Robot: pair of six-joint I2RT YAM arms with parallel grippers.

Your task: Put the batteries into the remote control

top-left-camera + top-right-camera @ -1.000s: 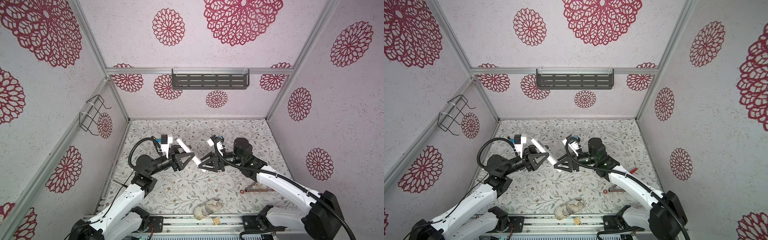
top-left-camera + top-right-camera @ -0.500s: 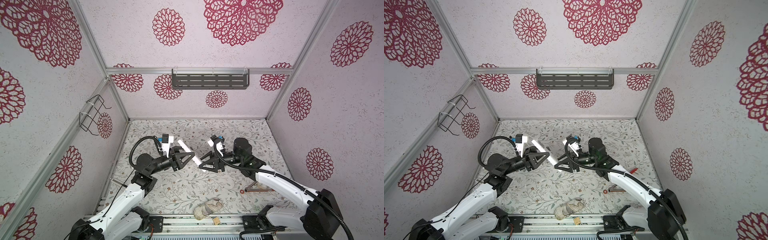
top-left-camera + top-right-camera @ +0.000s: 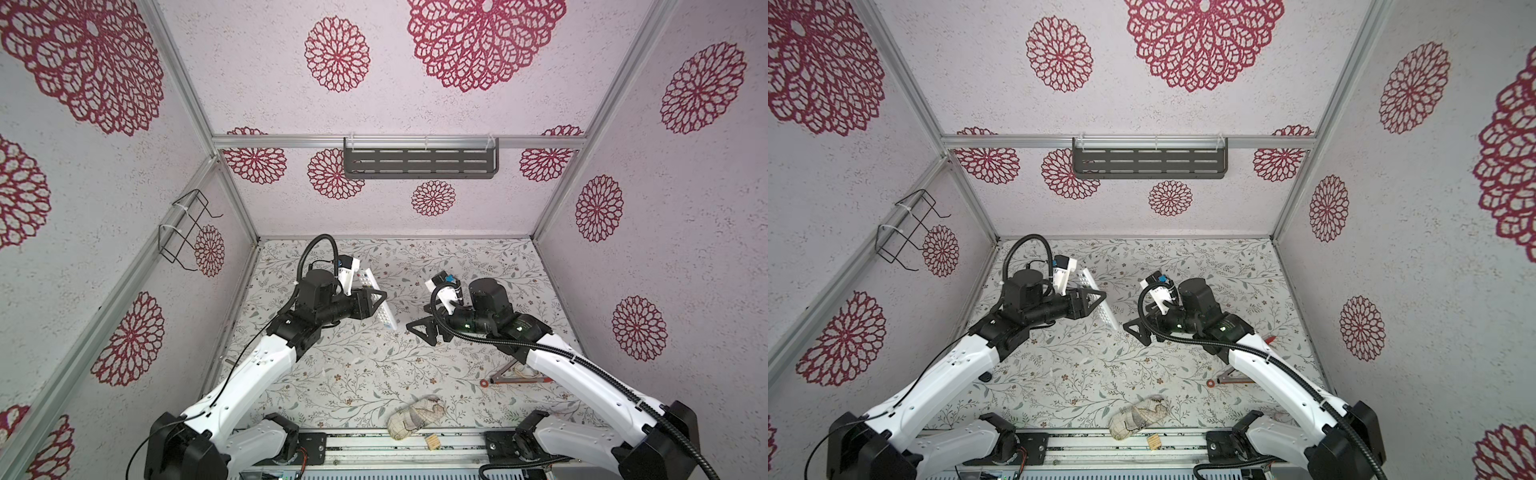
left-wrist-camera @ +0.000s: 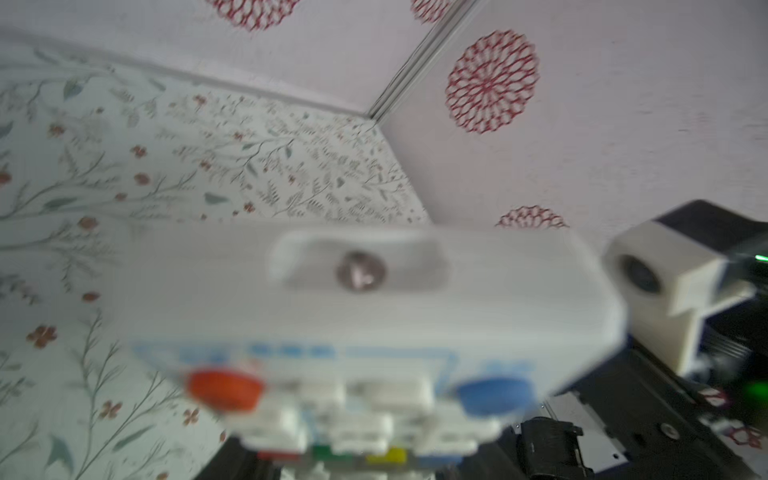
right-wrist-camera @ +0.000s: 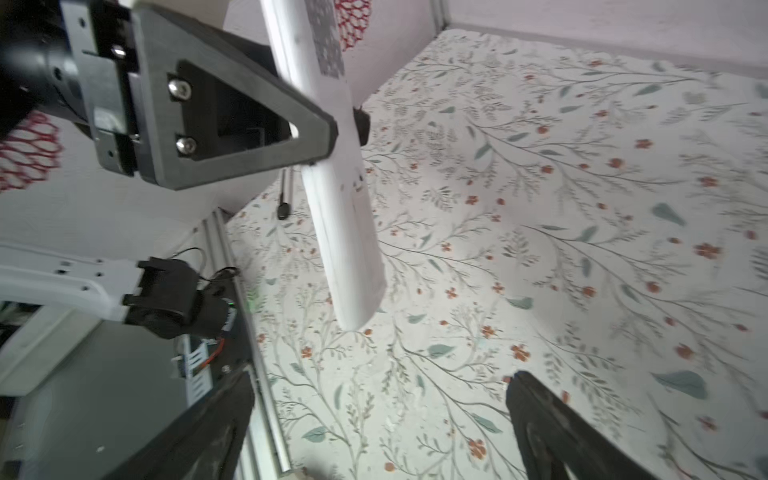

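Over on the left, the left gripper (image 3: 381, 300) is clamped across the middle of the remote control (image 3: 389, 321), holding it clear of the floral table (image 3: 353, 374). In both top views the remote's long axis runs from 11 o'clock down to 5 o'clock. The button face is up, and the free lower end aims at 5 o'clock towards the other arm. From the right wrist, the plain back and its sticker face that camera (image 5: 347, 232). Moving right, the right gripper (image 3: 419, 335) hangs just beside that lower end, jaws spread wide, empty and not touching. No batteries show in any view. The job now looks like setting the remote down on the table. So keep the left clamp firm and steady, lower the remote to the table buttons up, and let go there, keeping the right fingers (image 5: 552, 419) out of the way.
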